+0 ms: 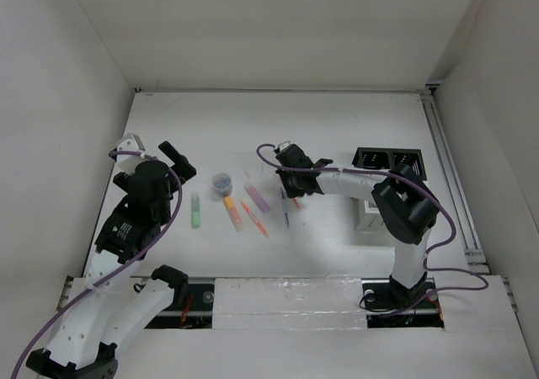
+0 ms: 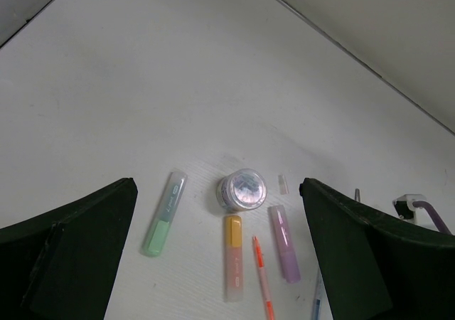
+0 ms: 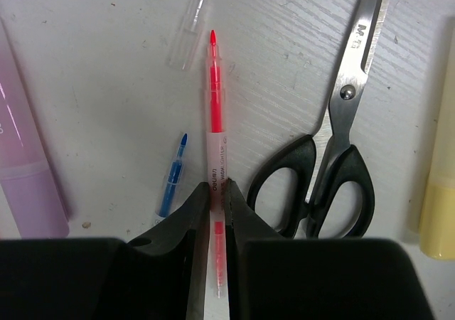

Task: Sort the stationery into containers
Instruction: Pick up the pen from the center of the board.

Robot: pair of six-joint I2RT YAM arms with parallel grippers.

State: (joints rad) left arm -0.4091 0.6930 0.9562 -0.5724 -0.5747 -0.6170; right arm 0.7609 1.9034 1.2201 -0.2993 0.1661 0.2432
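In the right wrist view my right gripper (image 3: 218,188) is shut on a thin red pen (image 3: 215,107) that lies on the table, tip pointing away. A blue pen (image 3: 170,181) lies just left of it and black-handled scissors (image 3: 334,171) just right. My left gripper (image 2: 217,186) hangs open above a green marker (image 2: 163,213), a round clear tub (image 2: 242,190), an orange marker (image 2: 233,267), an orange-red pen (image 2: 261,277) and a purple marker (image 2: 284,243). The containers (image 1: 387,160) stand at the right, black compartments behind a white part (image 1: 368,219).
A small clear cap (image 3: 188,32) lies just left of the red pen's tip. A yellow marker (image 3: 437,192) lies right of the scissors. White walls enclose the table on three sides, and a rail (image 1: 450,177) runs along its right edge.
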